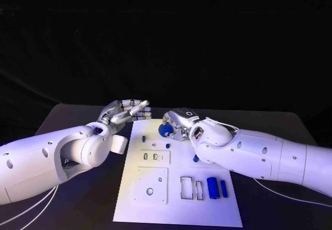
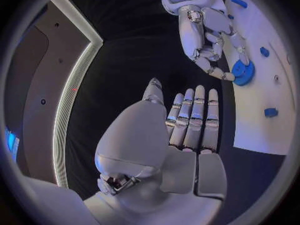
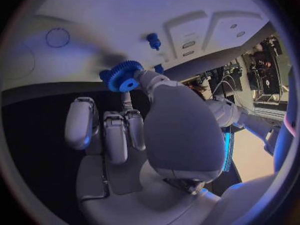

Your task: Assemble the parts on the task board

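Note:
The white task board lies in the middle of the black table. My right hand is over the board's far end and pinches a blue gear between thumb and a finger; the toothed gear sits at the fingertips, close above the board. From the left wrist, the gear shows under the right hand. My left hand hovers off the board's far left corner, fingers straight and apart, holding nothing. Two blue cylinders lie near the board's front right.
Small blue pegs stand on the board near the gear, one peg just in front of it. A blue piece lies by my right forearm. Rectangular slots and a square plate with a hole lie towards the front.

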Motion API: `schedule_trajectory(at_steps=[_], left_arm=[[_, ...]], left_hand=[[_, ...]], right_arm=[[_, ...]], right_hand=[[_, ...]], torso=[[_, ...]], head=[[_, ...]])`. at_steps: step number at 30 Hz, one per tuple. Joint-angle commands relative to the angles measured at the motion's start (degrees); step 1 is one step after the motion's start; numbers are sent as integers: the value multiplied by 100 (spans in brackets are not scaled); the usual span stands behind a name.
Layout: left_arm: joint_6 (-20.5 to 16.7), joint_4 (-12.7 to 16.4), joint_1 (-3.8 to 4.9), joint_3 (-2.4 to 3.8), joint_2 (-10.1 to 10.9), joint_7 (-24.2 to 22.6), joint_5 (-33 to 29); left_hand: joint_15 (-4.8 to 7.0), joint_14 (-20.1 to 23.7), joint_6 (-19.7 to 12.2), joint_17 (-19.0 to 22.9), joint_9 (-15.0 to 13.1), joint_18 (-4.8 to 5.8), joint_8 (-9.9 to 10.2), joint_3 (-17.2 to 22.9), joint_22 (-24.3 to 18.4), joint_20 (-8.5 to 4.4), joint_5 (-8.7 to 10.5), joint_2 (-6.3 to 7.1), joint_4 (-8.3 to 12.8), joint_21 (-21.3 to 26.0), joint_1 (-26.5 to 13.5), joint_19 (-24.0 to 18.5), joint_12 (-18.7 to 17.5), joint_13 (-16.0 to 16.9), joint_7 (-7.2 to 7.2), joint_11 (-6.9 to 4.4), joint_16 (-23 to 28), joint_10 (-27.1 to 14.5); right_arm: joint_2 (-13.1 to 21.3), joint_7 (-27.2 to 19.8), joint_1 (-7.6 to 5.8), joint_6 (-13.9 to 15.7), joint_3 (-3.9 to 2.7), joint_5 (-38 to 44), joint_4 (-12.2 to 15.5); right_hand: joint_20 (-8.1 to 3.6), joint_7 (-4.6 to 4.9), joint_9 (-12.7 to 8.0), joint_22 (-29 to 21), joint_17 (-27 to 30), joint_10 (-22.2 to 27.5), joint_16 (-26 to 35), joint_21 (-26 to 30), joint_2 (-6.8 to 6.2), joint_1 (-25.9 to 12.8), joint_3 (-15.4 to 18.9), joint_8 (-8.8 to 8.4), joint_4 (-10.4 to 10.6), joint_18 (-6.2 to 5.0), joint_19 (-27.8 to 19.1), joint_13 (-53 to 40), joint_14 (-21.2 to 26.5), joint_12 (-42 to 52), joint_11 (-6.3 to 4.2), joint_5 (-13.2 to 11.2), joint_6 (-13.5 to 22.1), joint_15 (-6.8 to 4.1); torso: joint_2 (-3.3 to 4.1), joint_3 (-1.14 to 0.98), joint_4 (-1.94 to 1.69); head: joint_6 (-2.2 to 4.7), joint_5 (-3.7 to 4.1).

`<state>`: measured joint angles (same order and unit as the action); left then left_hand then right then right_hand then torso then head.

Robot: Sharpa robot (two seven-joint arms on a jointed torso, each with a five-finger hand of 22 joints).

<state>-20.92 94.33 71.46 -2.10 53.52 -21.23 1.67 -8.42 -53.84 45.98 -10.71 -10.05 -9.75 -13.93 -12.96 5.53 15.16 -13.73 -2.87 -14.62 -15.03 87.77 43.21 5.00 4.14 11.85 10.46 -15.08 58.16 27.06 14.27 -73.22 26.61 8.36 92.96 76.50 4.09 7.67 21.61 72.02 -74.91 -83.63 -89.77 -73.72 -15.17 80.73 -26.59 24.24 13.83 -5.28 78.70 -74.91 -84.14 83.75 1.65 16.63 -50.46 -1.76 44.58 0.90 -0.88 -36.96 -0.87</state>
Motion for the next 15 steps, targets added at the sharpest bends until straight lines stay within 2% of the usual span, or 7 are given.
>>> schedule_trajectory(at_steps=[1, 11, 15], left_arm=[[78, 6, 7, 6, -9, -64, -10], [89, -7, 8, 6, -19, -59, -9], [99, -14, 8, 6, -26, -51, -8]], left_hand=[[-37, 22, -40, -8, -6, -69, 6, -41, -8, 4, -33, -58, -3, 40, -18, 6, -37, 5, 128, 36, 8, 9], [-38, 25, -42, -9, -6, -69, 6, -44, -9, 5, -37, -63, -2, 40, -15, 6, -40, 5, 128, 37, 10, 8], [-38, 25, -42, -9, -6, -69, 6, -45, -10, 5, -37, -64, -3, 41, -15, 6, -40, 5, 128, 37, 10, 8]], right_arm=[[-48, 30, 34, -122, 5, 129, -54], [-136, -5, 73, -177, 9, 138, -185], [-174, -21, 76, -178, 10, 139, -232]], right_hand=[[-3, -152, 76, -4, -1509, -48, -23, -9, -22, -61, -40, -11, -3, 42, 31, -685, -586, 29, -5, 34, -170, -41], [-3, -144, 71, -19, -1509, -39, -23, 9, -36, -89, -52, -45, -10, 39, 22, -672, -586, 18, 1, 15, -155, -37], [16, -90, 28, -47, -1509, 29, -23, 54, -82, -176, -86, -211, -39, 34, 2, -586, -586, -51, 44, -60, -28, -5]], torso=[[-3, -3, -4], [-6, -5, -2], [-4, -5, -2]], head=[[-19, 3], [-51, -16], [-67, -14]])
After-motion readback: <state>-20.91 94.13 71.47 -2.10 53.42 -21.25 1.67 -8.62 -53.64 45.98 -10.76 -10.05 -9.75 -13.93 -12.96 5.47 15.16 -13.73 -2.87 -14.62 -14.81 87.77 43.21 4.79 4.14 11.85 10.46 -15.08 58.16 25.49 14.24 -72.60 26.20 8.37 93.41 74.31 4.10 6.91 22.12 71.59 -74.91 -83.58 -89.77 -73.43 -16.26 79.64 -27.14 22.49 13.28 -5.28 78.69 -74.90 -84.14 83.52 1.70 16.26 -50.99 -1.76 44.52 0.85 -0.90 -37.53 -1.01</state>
